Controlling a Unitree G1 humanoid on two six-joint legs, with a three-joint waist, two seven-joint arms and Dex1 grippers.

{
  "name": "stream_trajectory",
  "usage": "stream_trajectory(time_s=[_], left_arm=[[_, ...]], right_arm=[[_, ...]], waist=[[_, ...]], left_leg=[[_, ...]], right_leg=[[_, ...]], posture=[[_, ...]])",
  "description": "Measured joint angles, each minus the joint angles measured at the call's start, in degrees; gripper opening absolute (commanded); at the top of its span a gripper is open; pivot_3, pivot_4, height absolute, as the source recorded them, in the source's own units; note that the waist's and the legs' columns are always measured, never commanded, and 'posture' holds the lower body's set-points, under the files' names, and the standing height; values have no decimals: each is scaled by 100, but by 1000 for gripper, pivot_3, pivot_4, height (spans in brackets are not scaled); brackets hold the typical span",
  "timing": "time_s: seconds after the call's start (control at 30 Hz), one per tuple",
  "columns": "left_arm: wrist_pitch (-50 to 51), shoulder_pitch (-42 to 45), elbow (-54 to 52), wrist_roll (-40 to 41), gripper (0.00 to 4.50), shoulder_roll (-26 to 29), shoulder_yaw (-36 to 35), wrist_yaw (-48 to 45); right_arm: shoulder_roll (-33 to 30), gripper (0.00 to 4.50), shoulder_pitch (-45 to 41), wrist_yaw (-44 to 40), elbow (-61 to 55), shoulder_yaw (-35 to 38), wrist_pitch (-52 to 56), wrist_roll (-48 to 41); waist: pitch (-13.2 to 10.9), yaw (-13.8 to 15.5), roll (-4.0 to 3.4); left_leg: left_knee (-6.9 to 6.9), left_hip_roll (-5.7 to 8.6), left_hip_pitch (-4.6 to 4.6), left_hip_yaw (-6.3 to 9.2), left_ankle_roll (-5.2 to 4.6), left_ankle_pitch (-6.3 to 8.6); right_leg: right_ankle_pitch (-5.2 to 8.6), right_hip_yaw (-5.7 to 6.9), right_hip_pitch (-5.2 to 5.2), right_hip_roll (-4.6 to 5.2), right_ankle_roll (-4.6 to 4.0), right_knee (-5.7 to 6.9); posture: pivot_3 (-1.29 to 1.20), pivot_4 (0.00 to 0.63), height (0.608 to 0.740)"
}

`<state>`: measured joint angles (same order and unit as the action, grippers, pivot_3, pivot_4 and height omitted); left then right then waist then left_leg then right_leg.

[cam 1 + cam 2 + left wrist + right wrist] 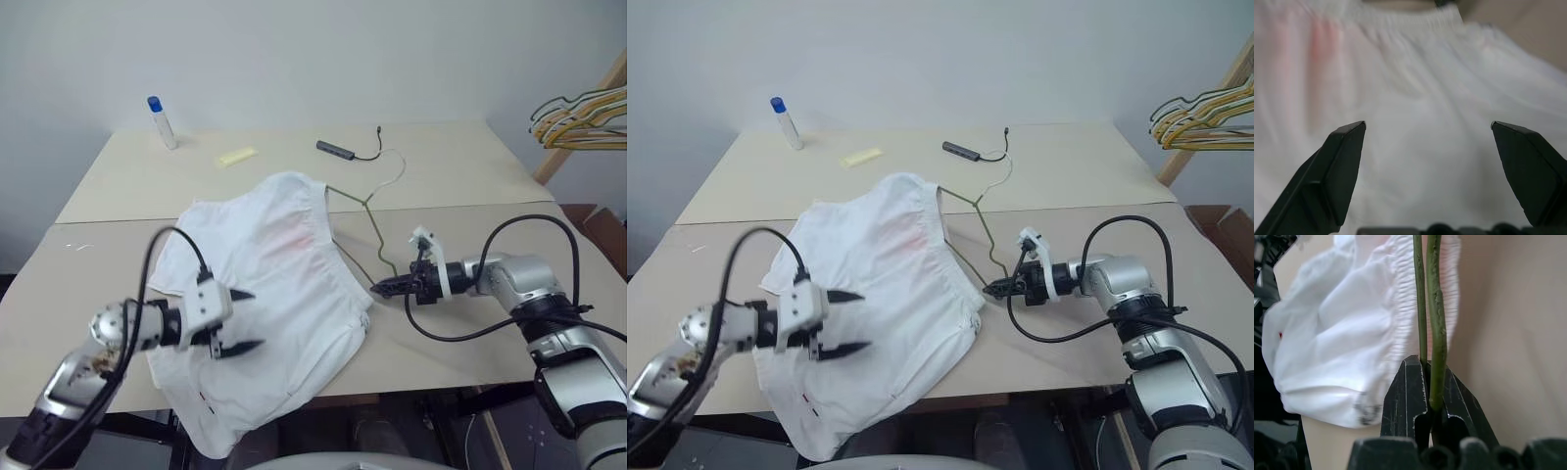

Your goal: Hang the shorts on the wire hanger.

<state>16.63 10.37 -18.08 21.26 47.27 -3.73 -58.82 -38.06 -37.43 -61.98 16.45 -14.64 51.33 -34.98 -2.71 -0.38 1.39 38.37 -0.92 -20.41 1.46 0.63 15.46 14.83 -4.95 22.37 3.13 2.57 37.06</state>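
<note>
A: Where are the shorts [265, 294] lying, and which arm is standing nearer to them?

B: They are lying spread on the table [460, 176], one leg drooping over the near edge. The left gripper [238, 321] is hovering right above their lower half, its two black fingers spread wide and holding nothing.

A: And the wire hanger [364, 220]?

B: It is lying partly tucked inside the waistband, its long axis running from the hook at the far side down toward the near right. The right gripper [379, 288] is pinching its wire at the near corner, fingers pressed together, just beside the shorts' right edge. So I am judging the cloth lies to the left of that pinch, and the open left gripper is the one placed to draw it along the wire
</note>
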Motion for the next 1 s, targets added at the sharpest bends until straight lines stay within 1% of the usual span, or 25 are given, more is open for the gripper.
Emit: stream_trajectory(time_s=[0.07, 0.17, 0.27, 0.37, 0.47, 0.53, 0.57, 0.6, 0.63, 0.7, 0.73, 0.8, 1.0], left_arm=[[82, 548, 51, 286, 4447, 28, -348, 17], [120, 1420, 479, 599, 4447, 159, -544, -144], [39, 2206, 1027, 617, 4447, 647, -685, -583], [-200, 2662, 1644, 604, 4447, 774, -617, -1180], [-721, 3176, 2696, 294, 4447, 957, -160, -2065], [-1074, 3457, 3196, 20, 4447, 975, 79, -2420], [-1214, 3656, 3488, -118, 4447, 936, 230, -2540], [-1363, 4004, 3996, -298, 4447, 820, 391, -2698], [-1388, 4088, 4138, -336, 4447, 788, 430, -2744], [-1491, 4582, 4804, -397, 4447, 663, 775, -3150], [-1520, 4665, 4911, -390, 4447, 664, 903, -3227], [-1620, 4833, 5176, -324, 4447, 690, 1378, -3320], [-2072, 5035, 5768, -293, 4447, 777, 2543, -3346]], right_arm=[[-16, 0, -65, 188, -428, 121, 177, 8], [-160, 0, -85, 482, -1061, 58, 323, 313], [-237, 0, -152, 563, -1486, -76, 416, 525], [-214, 0, -261, 620, -1572, -156, 426, 721], [-87, 0, -264, 621, -1766, -418, 399, 915], [-13, 0, -246, 598, -1878, -596, 382, 1008], [2, 0, -241, 604, -1919, -655, 373, 1069], [59, 0, -247, 631, -1971, -756, 359, 1182], [83, 0, -250, 641, -1984, -792, 356, 1209], [224, 0, -273, 703, -2151, -1009, 342, 1367], [271, 0, -279, 709, -2192, -1053, 340, 1398], [317, 0, -280, 725, -2287, -1148, 340, 1469], [333, 0, -279, 760, -2484, -1211, 341, 1678]], waist=[[1, -39, -1], [0, -66, 0], [1, -153, 2], [1, -217, 1], [1, -254, 1], [1, -262, 1], [1, -262, 2], [1, -255, 2], [1, -252, 2], [1, -244, 2], [1, -245, 2], [1, -246, 2], [1, -290, 2]], left_leg=[[-1, 3, -2, -1, 0, 1], [5, 7, -22, -1, -1, 1], [8, 8, -38, -1, -1, 1], [8, 7, -38, -1, -1, 0], [10, 4, -39, 1, -1, 0], [12, 4, -50, 2, -1, 0], [26, 5, -68, 5, -1, 0], [44, 5, -90, 10, -1, 0], [46, 5, -93, 12, -1, 0], [52, 6, -103, 13, -2, 1], [53, 6, -109, 14, -2, 1], [54, 7, -110, 15, -4, 2], [58, 5, -111, 21, -4, 2]], right_leg=[[1, -1, -1, 4, 2, -5], [1, 0, 14, 6, 5, -5], [0, 0, 32, 5, 5, -3], [0, 1, 32, 4, 4, -2], [0, 3, 36, -4, 3, 3], [0, 3, 47, -3, 3, 4], [0, 5, 60, -3, 3, 8], [-2, 11, 74, -3, 2, 14], [-2, 13, 75, -3, 2, 14], [-1, 15, 81, -2, 4, 12], [-1, 15, 84, -1, 5, 11], [0, 15, 86, 2, 5, 13], [0, 17, 88, -1, 5, 21]], posture=[[-5, 0, 740], [-10, 0, 740], [-16, 0, 740], [-13, 0, 740], [-9, 0, 740], [-8, 0, 740], [-7, 0, 740], [-8, 0, 740], [-11, 0, 740], [-14, 0, 740], [-15, 0, 740], [-26, 0, 740], [-48, 0, 740]])
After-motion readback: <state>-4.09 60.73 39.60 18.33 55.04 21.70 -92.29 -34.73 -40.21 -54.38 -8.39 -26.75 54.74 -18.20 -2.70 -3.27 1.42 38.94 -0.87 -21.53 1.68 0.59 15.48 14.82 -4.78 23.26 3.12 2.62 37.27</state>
